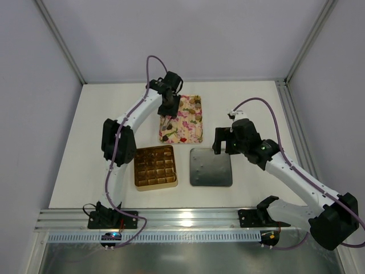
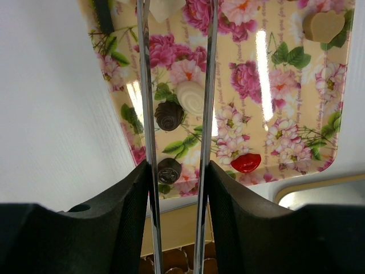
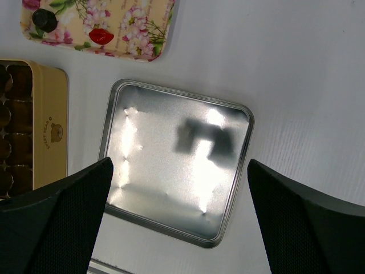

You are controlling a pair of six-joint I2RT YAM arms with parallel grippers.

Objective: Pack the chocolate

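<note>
The gold box (image 1: 155, 166) holds a grid of dark-brown compartments at the near left. It also shows at the left edge of the right wrist view (image 3: 48, 114) and at the bottom of the left wrist view (image 2: 177, 222). My left gripper (image 1: 168, 108) hangs over the pink-floral tray (image 1: 182, 119). In its wrist view the left gripper (image 2: 178, 168) is part open around a pair of thin metal tongs (image 2: 146, 85) that reach out over the tray. My right gripper (image 1: 219, 142) is open and empty above the upturned grey lid (image 1: 211, 167).
On the tray lie loose sweets: two dark round ones (image 2: 169, 116), a white oval (image 2: 191, 97), a red lips shape (image 2: 246, 162) and a tan heart (image 2: 324, 25). The lid's shiny inside (image 3: 171, 188) faces up, right of the gold box. Frame rails run along the table's edges.
</note>
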